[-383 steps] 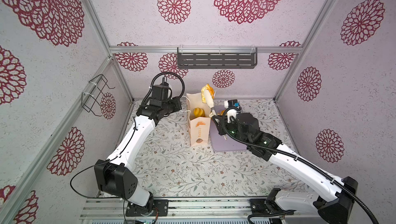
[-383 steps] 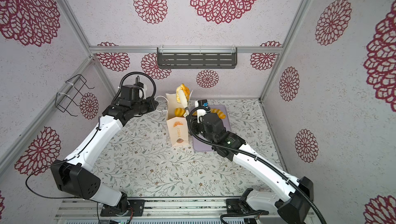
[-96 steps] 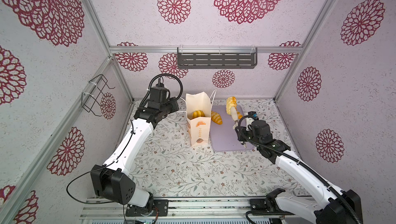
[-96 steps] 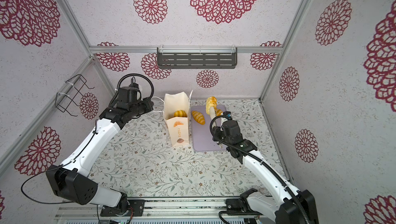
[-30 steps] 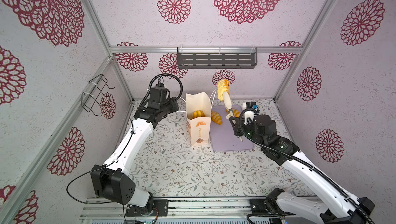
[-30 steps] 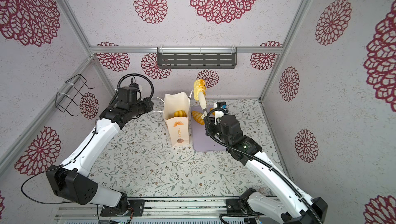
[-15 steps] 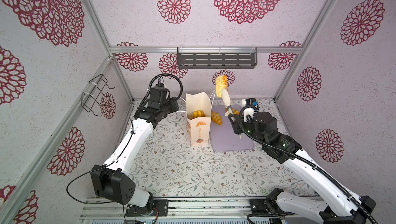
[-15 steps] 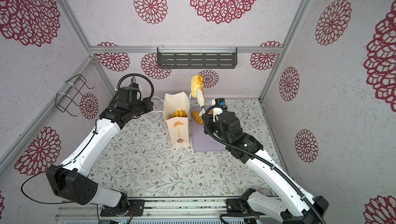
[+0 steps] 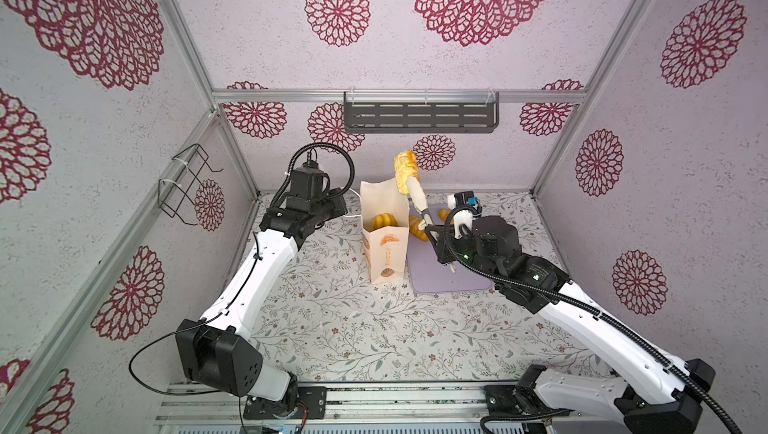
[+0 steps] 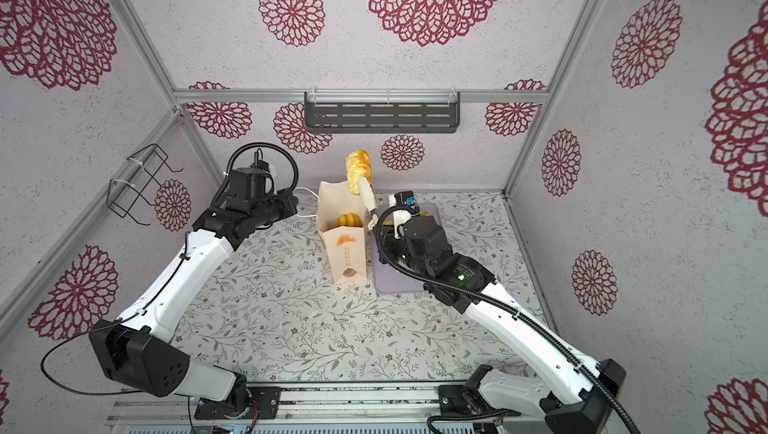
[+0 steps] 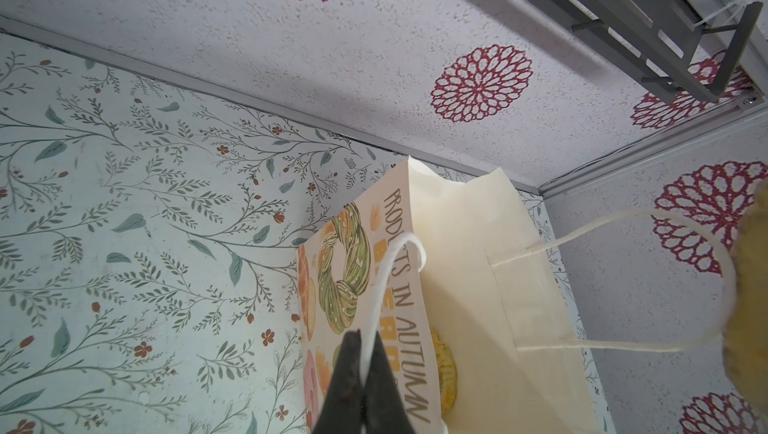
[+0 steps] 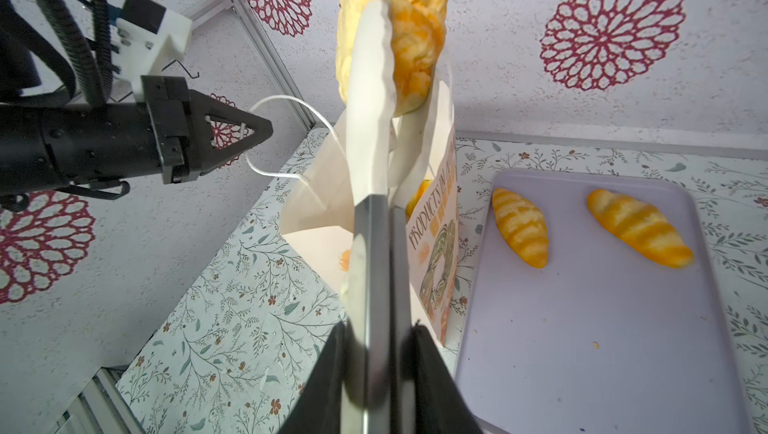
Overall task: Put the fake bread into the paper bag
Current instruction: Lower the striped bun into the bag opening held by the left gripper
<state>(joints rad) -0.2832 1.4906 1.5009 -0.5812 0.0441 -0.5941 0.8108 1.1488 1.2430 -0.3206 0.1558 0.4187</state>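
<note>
Fake bread (image 9: 405,169): one glossy golden-yellow piece with a lumpy, ridged crust is raised above the paper bag (image 9: 384,253), over its tray-side rim. It is clamped between the white scalloped tips of tongs (image 12: 370,153). Nearest, the tongs' smooth metal handles are squeezed together by the right gripper (image 12: 376,340). A flat lilac tray (image 9: 449,274), matte with rounded corners, is laid just beside the bag. A striped croissant-shaped roll (image 12: 519,226) and a longer striped roll (image 12: 640,226) are lying apart on its far half. The bag, cream paper printed with bread pictures and lettering, is stood upright and open, and a ridged orange bun (image 9: 383,220) is visible inside. On the bag's side away from the tray, its white cord handle (image 11: 390,278) is pinched by the left gripper (image 11: 363,353), jaws pressed together. A dark slotted metal shelf (image 9: 419,116) is mounted on the wall behind the bag.
</note>
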